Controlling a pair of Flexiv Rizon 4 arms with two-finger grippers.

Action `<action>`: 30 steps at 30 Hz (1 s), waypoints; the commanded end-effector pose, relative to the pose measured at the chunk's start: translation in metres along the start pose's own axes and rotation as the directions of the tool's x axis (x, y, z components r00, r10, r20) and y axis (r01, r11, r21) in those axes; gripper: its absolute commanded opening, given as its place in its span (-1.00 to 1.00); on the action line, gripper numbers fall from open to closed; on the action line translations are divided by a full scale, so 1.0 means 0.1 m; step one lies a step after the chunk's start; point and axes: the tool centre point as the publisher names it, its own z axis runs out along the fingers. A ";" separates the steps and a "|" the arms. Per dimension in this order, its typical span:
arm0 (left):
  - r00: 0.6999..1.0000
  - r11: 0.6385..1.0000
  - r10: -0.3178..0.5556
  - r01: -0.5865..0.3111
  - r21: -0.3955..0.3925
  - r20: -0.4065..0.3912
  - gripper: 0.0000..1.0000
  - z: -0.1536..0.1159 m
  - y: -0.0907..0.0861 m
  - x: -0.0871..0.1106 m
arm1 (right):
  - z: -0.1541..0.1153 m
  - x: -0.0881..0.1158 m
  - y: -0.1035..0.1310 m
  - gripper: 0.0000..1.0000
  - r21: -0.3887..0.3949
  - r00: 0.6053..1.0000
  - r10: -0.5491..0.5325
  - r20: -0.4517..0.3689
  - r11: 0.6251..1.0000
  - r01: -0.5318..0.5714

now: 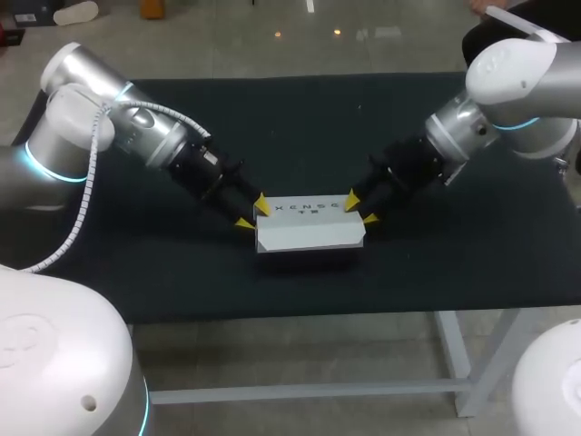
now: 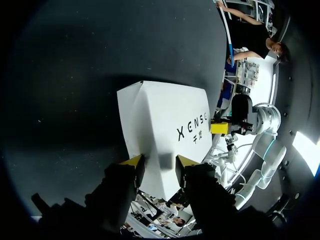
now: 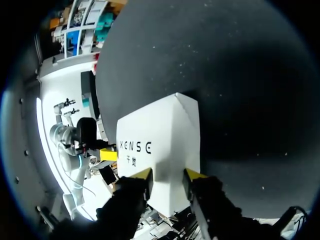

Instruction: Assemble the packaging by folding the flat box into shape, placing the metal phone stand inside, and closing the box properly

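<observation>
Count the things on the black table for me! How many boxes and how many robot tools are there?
White box: 1
Robot tools: 2, the left tool and the right tool, one at each end of the box
Total: 3

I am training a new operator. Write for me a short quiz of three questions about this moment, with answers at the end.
1. True or false: the white box lies flat and unfolded on the table.
2. Where are the left pincer and right pincer? A) both at one end of the box; B) one at each end; C) both far from it.
3. Is the metal phone stand visible in any view?
Key: 1 false, it is folded into shape; 2 B; 3 no.
</observation>
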 end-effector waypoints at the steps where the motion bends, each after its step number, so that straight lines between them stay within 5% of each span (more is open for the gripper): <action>1: 1.000 1.000 -0.001 0.001 0.001 0.002 -0.13 0.07 0.00 0.07 | 0.08 0.07 0.01 -0.17 0.001 1.000 0.000 0.002 1.000 0.000; 30: 1.000 1.000 -0.020 0.020 0.015 -0.005 -0.13 0.01 0.00 0.00 | 0.02 0.00 0.03 -0.18 -0.005 1.000 0.017 0.010 1.000 -0.017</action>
